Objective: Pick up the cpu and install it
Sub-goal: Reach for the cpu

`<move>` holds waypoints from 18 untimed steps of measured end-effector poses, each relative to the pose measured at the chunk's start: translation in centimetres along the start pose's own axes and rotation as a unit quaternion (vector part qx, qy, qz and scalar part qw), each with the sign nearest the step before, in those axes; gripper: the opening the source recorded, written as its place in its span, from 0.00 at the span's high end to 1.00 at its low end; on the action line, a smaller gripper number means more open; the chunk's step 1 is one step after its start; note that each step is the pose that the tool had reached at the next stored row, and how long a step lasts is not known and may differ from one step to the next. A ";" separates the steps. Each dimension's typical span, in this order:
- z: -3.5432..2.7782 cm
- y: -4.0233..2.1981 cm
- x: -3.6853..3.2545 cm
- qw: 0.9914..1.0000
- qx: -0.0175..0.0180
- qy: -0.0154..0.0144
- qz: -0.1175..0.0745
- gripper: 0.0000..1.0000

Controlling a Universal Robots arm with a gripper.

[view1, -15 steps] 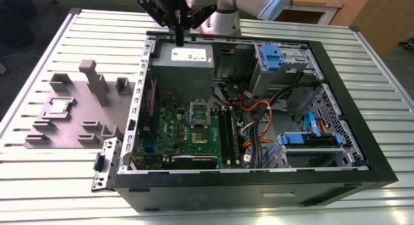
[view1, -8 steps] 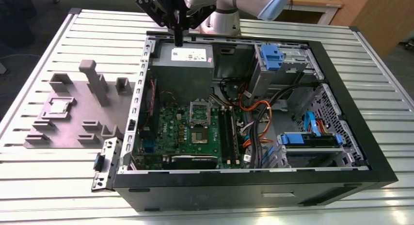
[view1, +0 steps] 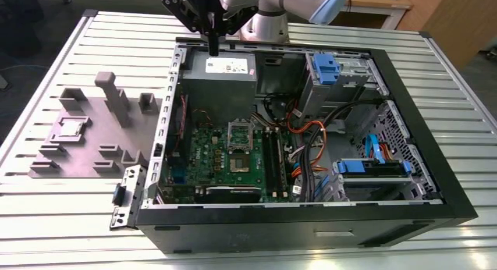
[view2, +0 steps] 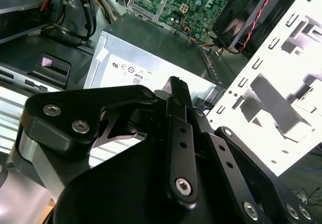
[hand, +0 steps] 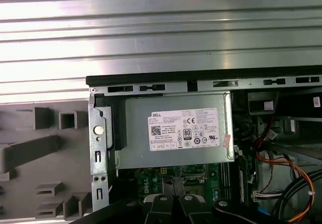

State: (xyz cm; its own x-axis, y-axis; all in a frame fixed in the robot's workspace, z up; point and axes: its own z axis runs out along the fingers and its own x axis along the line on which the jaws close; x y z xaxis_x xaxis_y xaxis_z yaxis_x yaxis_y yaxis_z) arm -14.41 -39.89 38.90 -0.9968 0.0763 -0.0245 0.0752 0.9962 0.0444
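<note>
Exterior view, pincer (view1: 213,49) over labelled power supply (view1: 221,86)

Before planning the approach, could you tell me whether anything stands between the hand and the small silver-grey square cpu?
Yes. The hand hangs over the grey power supply box inside the black computer case; the case's perforated metal wall and the grey-purple plate's upright blocks stand between it and the silver-grey square cpu.
</note>
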 end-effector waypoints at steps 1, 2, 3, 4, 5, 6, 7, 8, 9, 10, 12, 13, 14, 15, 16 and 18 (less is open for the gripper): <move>0.00 0.00 0.04 1.000 0.000 0.000 0.000 0.89; 0.00 -0.01 0.07 1.000 0.000 0.000 0.000 0.89; 0.00 -0.01 0.11 1.000 0.000 0.000 0.000 0.89; 0.00 -0.01 0.16 1.000 0.000 0.000 0.000 0.89; 0.00 -0.02 0.21 1.000 0.000 0.000 0.000 0.89; 0.00 -0.02 0.24 1.000 0.000 0.000 0.000 0.89; 0.00 -0.02 0.26 1.000 0.000 0.000 0.000 0.89; 0.00 -0.02 0.29 1.000 0.000 0.000 0.000 0.89; 0.00 -0.02 0.30 1.000 0.000 0.000 0.000 0.89; 0.00 -0.02 0.30 1.000 0.000 0.000 0.000 0.89; 0.00 -0.03 0.34 1.000 0.000 0.000 0.000 0.89; 0.00 -0.03 0.37 1.000 0.000 0.000 0.000 0.89; -0.01 -0.03 0.40 1.000 0.000 0.000 0.000 0.89; -0.01 -0.04 0.44 1.000 0.000 0.000 0.000 0.89; -0.01 -0.04 0.48 1.000 0.000 0.000 0.000 0.89; -0.01 -0.04 0.54 1.000 0.000 0.000 0.000 0.89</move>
State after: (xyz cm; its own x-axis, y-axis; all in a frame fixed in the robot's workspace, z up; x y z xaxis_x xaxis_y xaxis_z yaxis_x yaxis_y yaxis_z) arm -14.95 -39.89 38.89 -0.9968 0.0762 -0.0245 0.0751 0.9962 0.0444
